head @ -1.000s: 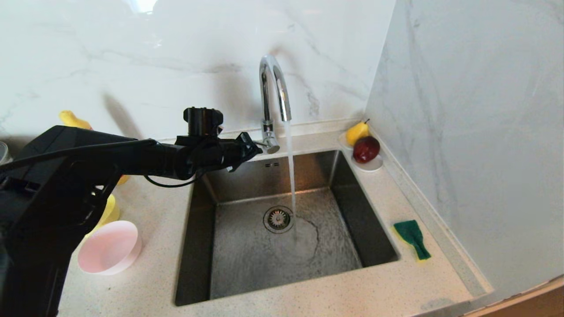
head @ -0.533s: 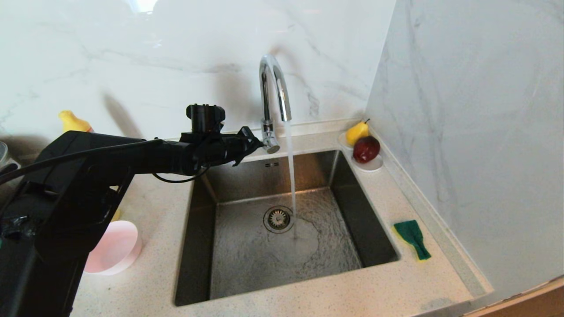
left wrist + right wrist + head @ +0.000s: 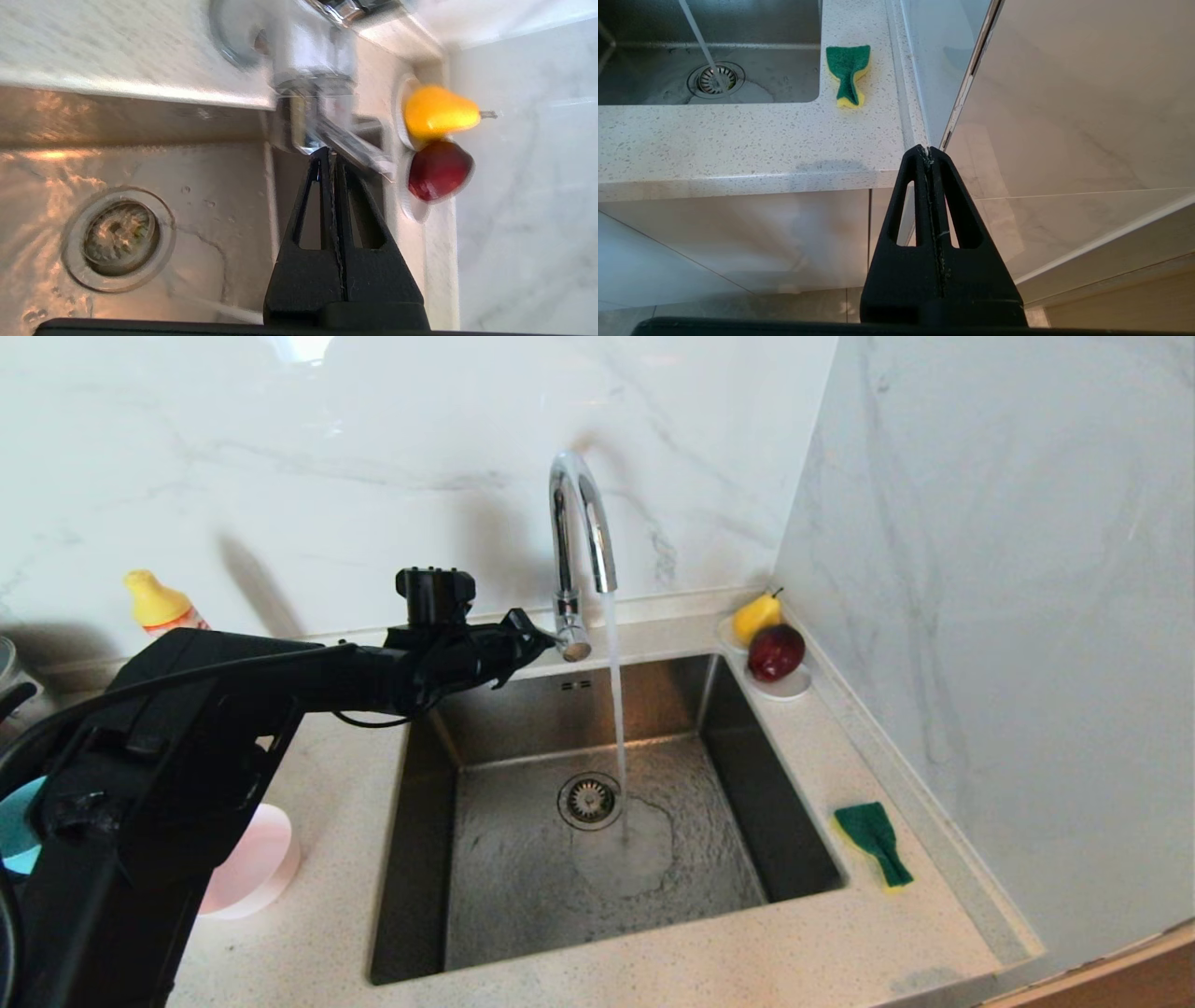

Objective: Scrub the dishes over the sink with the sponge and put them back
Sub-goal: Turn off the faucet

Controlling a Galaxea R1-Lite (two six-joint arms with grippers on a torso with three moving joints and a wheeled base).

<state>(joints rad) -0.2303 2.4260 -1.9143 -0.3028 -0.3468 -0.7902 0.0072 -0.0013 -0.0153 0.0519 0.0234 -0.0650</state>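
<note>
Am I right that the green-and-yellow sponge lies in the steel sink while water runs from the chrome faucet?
Not quite: the green-and-yellow sponge lies on the speckled countertop right of the steel sink, not in it. Water does run from the chrome faucet. The head view shows this.

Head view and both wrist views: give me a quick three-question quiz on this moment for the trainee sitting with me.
1. True or false: the sponge lies inside the sink.
2. Which gripper is at the faucet handle? A) left gripper B) right gripper C) neither
3. Fill in: the pink bowl stands on the counter to the robot's ____ of the sink.

Key:
1. False: it lies on the counter, on the robot's right of the basin, with nothing gripping it.
2. A: its shut tips are at the handle while water runs; the right gripper is parked off the counter edge, also shut.
3. Left.
</note>
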